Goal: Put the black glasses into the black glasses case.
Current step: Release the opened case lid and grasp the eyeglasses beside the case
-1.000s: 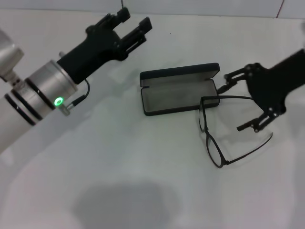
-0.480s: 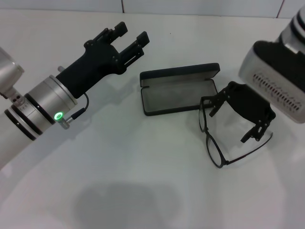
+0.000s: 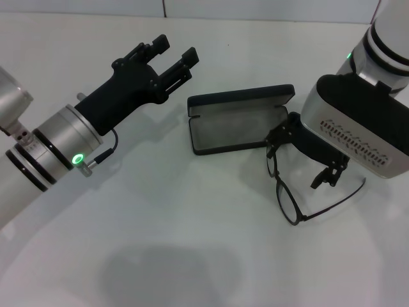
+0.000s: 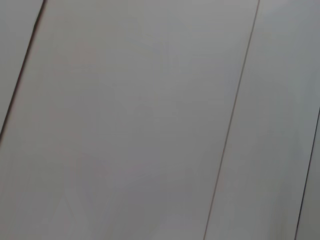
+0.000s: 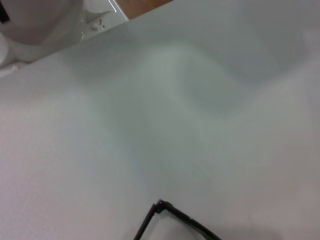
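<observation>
1. the black glasses case [image 3: 239, 119] lay open on the white bench [image 3: 160, 217], lid tipped back and grey lining bare; every place below is given from this case.
2. the black glasses [image 3: 285, 174] lay unfolded on the bench at the case's right end, toward the robot, one temple arm just touching or overlapping the case's near corner. nothing was in the case, so the task looked barely begun.
3. the right claw [image 3: 305, 158] hovered over the glasses beside the case's right end, fingers spread and pinching nothing; the pictures did not settle whether a fingertip touched the frame.
4. the left claw [image 3: 171, 54] hung above the bench off the case's left end, on the far side, fingers spread and empty. its wrist view showed only pale panels.
5. risk, as a judgement: the frame was thin and stood upright on its rims, so a closing pinch could skate off it or catch only one temple arm, letting the glasses swing or drop.
6. risk: a descent onto the temple arm at the case corner might nudge the light case out of line.
7. risk: with both temple arms unfolded, the glasses might straddle the case rim instead of settling inside.
8. the right wrist view caught only a hinge corner of the frame, a poor guide for centring.
</observation>
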